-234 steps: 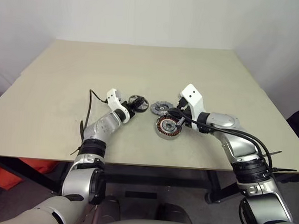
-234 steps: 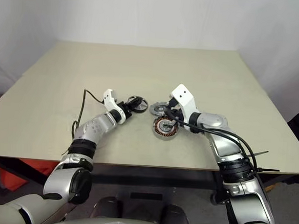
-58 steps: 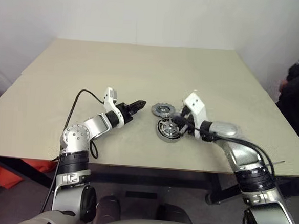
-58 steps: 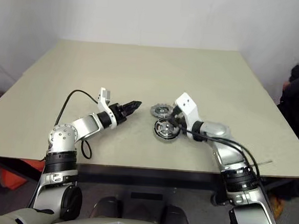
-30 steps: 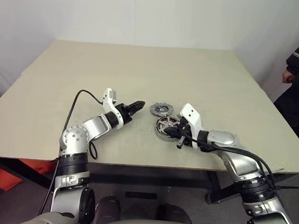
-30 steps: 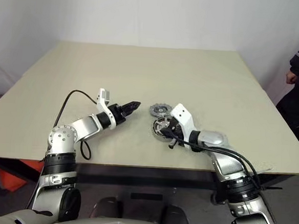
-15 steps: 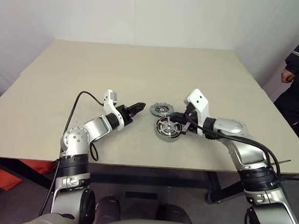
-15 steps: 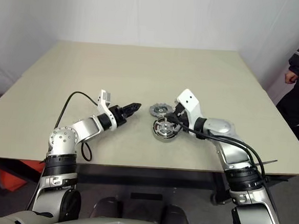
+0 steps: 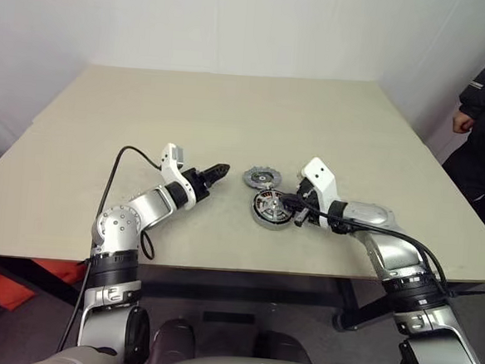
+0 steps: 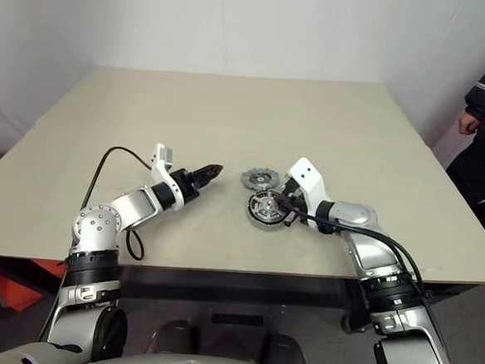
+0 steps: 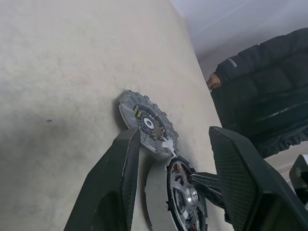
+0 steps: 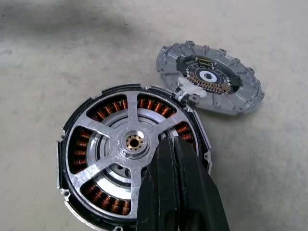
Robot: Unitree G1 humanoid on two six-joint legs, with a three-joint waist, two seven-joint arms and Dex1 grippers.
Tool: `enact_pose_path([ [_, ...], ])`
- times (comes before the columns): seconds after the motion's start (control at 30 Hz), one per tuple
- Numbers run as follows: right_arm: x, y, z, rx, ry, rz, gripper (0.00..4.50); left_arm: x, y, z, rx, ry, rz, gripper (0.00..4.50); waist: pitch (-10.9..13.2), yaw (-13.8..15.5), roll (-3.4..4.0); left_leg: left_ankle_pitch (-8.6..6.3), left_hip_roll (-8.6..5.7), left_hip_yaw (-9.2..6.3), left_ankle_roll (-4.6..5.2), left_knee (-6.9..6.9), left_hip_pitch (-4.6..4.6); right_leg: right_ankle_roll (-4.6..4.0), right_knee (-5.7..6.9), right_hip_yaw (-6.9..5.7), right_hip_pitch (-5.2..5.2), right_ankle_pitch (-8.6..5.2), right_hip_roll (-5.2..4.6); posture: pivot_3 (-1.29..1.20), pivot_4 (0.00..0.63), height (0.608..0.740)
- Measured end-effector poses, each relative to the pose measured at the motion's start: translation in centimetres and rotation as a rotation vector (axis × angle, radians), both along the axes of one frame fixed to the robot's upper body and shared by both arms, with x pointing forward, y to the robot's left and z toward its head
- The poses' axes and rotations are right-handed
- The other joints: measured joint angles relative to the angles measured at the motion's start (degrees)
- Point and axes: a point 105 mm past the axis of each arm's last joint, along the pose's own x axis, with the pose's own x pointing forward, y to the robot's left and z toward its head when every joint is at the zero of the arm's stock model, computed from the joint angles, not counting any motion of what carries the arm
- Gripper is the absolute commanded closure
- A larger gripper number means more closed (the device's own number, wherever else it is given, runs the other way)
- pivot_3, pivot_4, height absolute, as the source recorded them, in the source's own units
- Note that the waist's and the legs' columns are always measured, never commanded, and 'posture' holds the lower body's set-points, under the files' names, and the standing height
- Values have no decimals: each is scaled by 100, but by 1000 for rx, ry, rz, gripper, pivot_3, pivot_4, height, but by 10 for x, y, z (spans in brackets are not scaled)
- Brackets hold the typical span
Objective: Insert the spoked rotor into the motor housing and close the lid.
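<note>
The motor housing (image 12: 132, 166) lies flat on the tan table just right of centre in the head views, a round, squat silver shell ringed inside with copper windings. The spoked rotor (image 12: 129, 142) already sits in it, its silver spokes radiating from a small brass-coloured hub, with the windings showing in the gaps between them. The lid (image 12: 210, 78), a grey toothed disc with a dark inner face and a white centre ring, lies flat just beyond the housing, its rim touching the housing's edge.
</note>
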Motion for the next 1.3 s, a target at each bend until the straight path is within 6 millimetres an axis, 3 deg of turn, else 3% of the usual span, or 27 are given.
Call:
enact_pose_path([
  [0.17,14,1,38,-13,-178,26,4500,1,-2,0,-1,-4,-1,2103,0,2,0,-1,0,0,1,0,-2,-27,1,0,0,16,0,0,0,740],
  [0.27,3,-9,38,-205,-206,201,4500,1,-5,0,6,-13,-11,2103,1,46,1,-7,-5,0,11,2,-12,-31,-1,0,0,18,-6,0,0,740],
  [0.37,-12,-25,34,-454,-202,424,3875,2,-2,0,39,-26,-8,2082,2,46,-1,-14,-4,3,23,7,-14,-31,-4,1,-1,18,-8,0,0,740],
  [0.47,-3,-31,43,-629,-273,552,2928,4,-1,0,109,-61,-17,2082,3,-34,-2,-10,0,6,17,10,-15,-26,6,1,-19,15,-3,0,0,740],
  [0.63,16,-25,64,-782,-405,709,2928,3,-8,4,350,-222,-85,2082,3,-28,-2,-4,4,6,9,16,-15,-42,28,2,-28,22,1,0,0,740],
  [0.77,16,-19,46,-830,-380,846,2928,-2,-17,3,532,-377,-156,2082,3,-14,-2,-11,3,5,22,31,-33,-51,30,1,-32,27,-5,0,0,740],
  [0.9,9,-20,30,-855,-344,942,2928,-13,-22,-9,669,-460,-253,2082,4,-19,-2,-35,2,5,59,113,-111,-70,102,3,-102,16,-20,0,0,740],
  [1.3,2,-17,24,-872,-356,1037,2928,-31,-35,-8,665,-535,-366,2082,4,-35,-2,-18,7,3,27,142,-78,-62,152,5,-91,12,-10,0,0,740],
])
